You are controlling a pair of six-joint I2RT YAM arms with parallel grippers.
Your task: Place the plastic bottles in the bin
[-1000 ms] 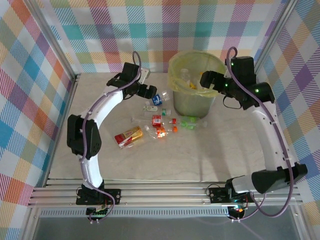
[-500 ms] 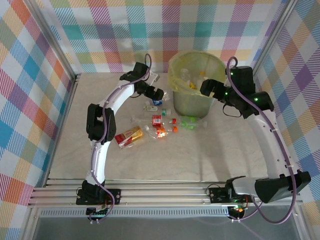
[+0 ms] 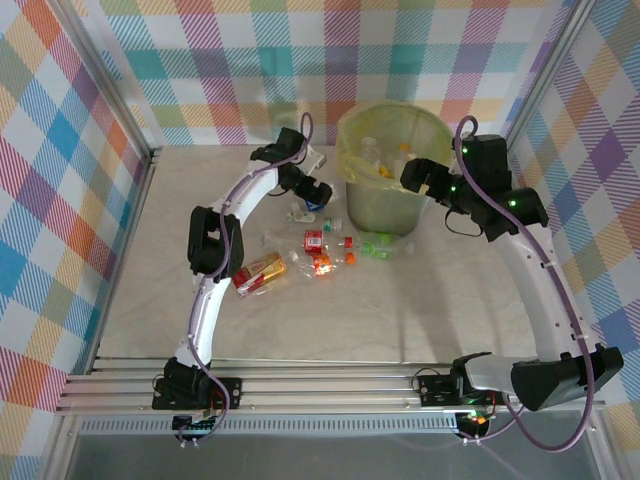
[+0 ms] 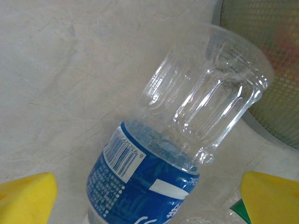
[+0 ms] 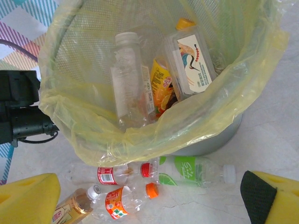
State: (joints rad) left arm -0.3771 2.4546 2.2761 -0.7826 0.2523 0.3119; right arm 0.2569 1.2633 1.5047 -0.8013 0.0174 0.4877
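A clear plastic bottle with a blue label lies on the table between the yellow pads of my left gripper, which is open and astride it just left of the bin. My right gripper hangs open above the bin's right rim with nothing in it. The bin, lined with a yellow bag, holds several bottles. On the table in front of it lie a green-labelled bottle, a red-labelled one and an orange-labelled one.
An amber bottle lies furthest left in the cluster, near the left arm's elbow. A small white-capped bottle rests just below the blue one. The bin's mesh wall stands close behind the blue bottle. Checked walls enclose the table.
The left arm has stretched right toward the bin and lowered its gripper over the blue bottle, its jaws opening slightly. The right arm has shifted only a little by the bin's rim.
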